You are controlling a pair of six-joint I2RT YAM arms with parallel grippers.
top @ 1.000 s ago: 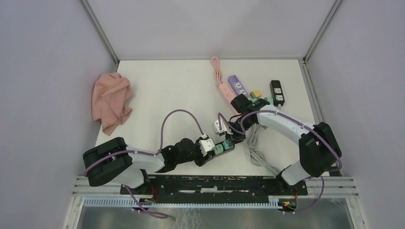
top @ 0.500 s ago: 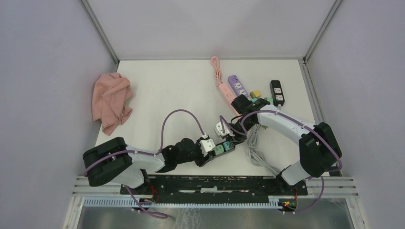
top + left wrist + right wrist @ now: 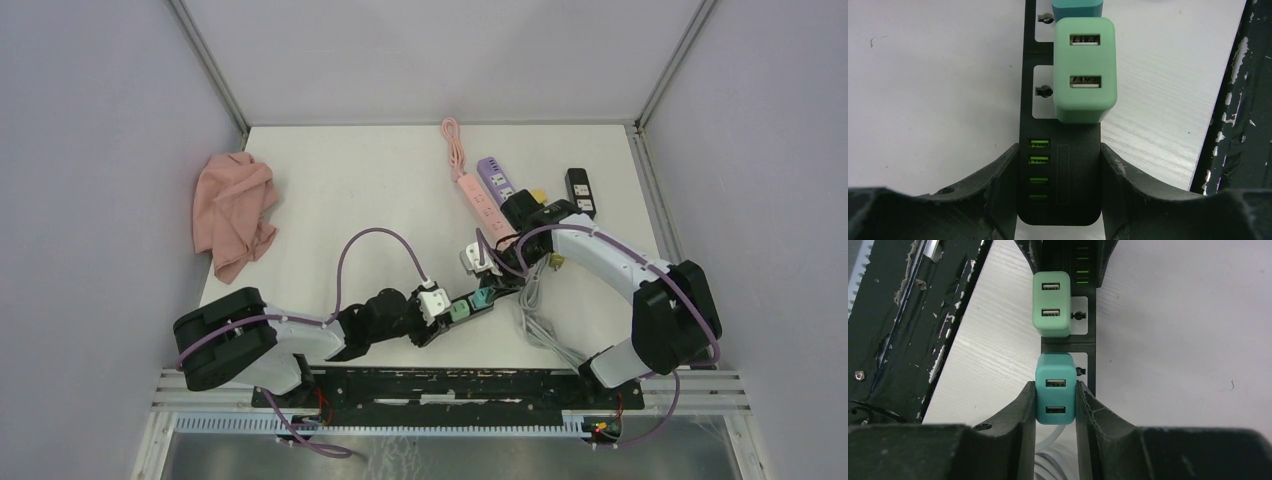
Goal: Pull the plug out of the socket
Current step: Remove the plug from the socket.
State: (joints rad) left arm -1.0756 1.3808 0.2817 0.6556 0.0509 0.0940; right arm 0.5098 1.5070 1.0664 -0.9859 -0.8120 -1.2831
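The pull is under way. The black power strip (image 3: 470, 305) lies on the table (image 3: 340, 180) at about 5 o'clock from its middle, close to the near edge. The left tool (image 3: 1058, 165) is clamped on the strip's end with the green ports, pinning it in place. The right tool (image 3: 1055, 395) is narrowed onto the teal plug (image 3: 1055, 387), one finger on each flank.

In the right wrist view the plug sits shifted off its socket (image 3: 1082, 371), toward the bottom of the picture. That view looks end-on, so I cannot tell how far the prongs have come out. What is left is to carry the plug clear, with the left tool holding the strip back.

A light green plug (image 3: 1051, 304) stands in the next socket, at 12 o'clock from the teal one in the right wrist view. It is just beside the teal plug but apart from it, and the right fingers do not touch it. A tilted pull could bump it.

A coil of grey cable (image 3: 540, 325) lies at 4 o'clock, under and beside the right arm. A pink power strip (image 3: 477, 198) and a purple power strip (image 3: 497, 177) lie at 1 o'clock, and a small black strip (image 3: 579, 192) at 2 o'clock. The right arm reaches over near these. A pink cloth (image 3: 234, 212) lies at 9 o'clock, well apart.
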